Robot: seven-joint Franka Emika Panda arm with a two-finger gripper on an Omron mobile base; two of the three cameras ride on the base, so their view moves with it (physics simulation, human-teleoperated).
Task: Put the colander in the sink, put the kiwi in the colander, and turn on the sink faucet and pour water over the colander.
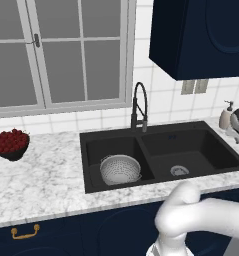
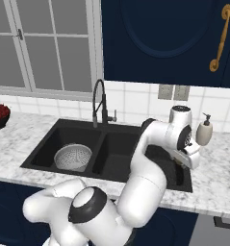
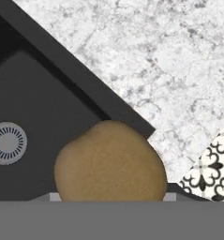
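— Now, where is the kiwi (image 3: 111, 161)?
— Between the jaws of the gripper (image 2: 180, 177), held over the sink's (image 2: 39, 161) right basin, near its right rim.
— And the colander (image 2: 73, 157)?
— In the left basin, well apart, off to the arm's left across the divider.

Colander (image 1: 120, 169) sits in sink's (image 1: 161, 131) left basin, open from above. Faucet (image 1: 139, 106) stands at far rim over the divider. Right basin bare. Soap dispenser (image 2: 204, 130) on tabletop (image 1: 46, 175), far right.
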